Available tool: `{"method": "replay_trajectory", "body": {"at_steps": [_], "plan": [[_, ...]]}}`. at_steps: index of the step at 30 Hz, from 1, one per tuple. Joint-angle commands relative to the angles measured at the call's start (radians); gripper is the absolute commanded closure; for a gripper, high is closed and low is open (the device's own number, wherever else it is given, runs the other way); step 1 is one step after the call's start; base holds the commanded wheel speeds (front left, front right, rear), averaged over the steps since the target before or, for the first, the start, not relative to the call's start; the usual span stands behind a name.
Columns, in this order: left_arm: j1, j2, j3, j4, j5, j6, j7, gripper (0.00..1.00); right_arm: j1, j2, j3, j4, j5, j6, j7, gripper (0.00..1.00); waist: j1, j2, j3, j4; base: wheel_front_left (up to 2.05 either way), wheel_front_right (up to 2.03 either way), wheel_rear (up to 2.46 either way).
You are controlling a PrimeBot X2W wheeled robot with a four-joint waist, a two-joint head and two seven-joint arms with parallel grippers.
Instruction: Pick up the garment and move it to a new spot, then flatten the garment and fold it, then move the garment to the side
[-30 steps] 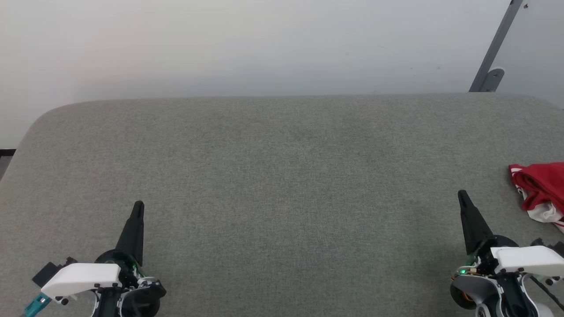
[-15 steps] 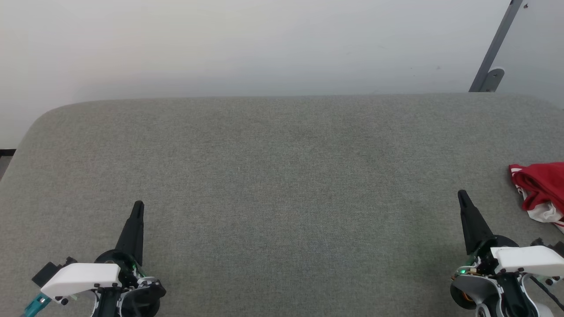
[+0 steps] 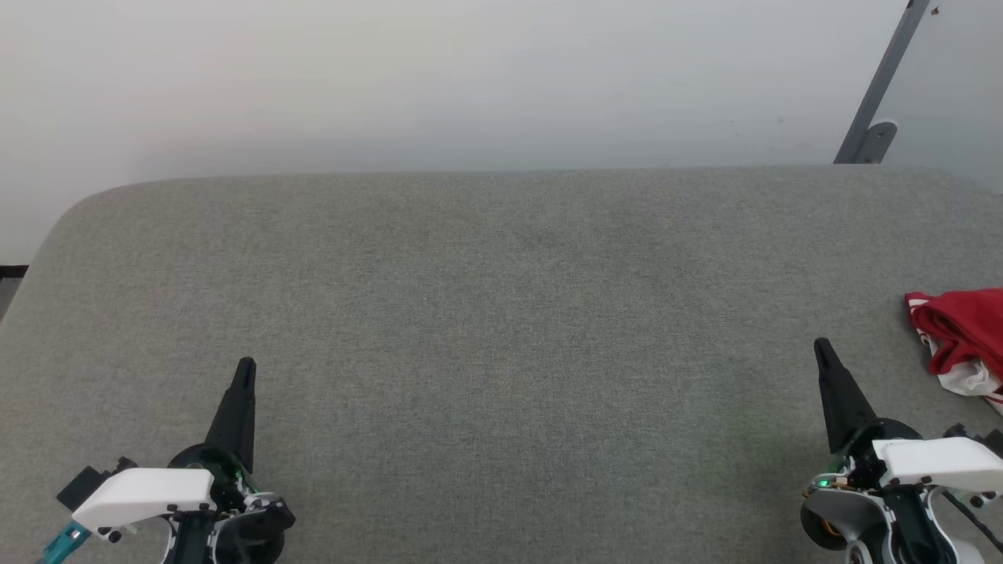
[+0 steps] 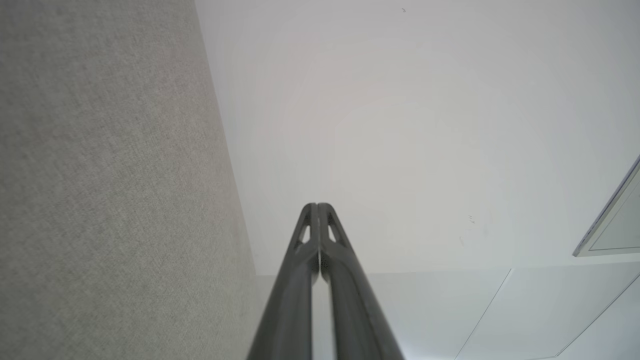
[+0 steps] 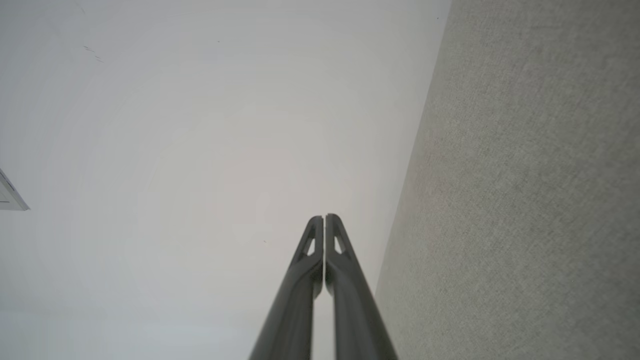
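Left jaws and right jaws: fully closed, holding nothing. The wrist views show each pair of fingers (image 4: 297, 280) pressed together (tips meeting) before a pale wall (image 4: 400, 125). The head view adds the garment (image 3: 957, 329), crumpled on the grey worktop (image 3: 501, 313) at the right frame edge, near the right jaws but not touching them.

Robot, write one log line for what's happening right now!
stage: before pickup | garment: crumpled on grey table, far right, untouched | left claw: shut, empty | right claw: shut, empty
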Motion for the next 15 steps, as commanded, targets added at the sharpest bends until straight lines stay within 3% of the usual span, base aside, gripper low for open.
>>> {"method": "replay_trajectory", "body": {"at_steps": [1,15], "plan": [[-0.013,-0.003,0.004,0.000,0.005,0.002,0.004,1.00,-0.003,0.002,0.000,0.003,0.004,0.000,0.001,1.00,0.0000,0.0000,0.000,0.000,0.00,0.00,0.00],[-0.013,-0.004,0.006,0.000,0.007,0.002,0.006,1.00,-0.003,0.002,0.000,0.003,0.004,0.000,0.001,1.00,0.0000,0.0000,0.000,0.000,0.00,0.00,0.00]]}}
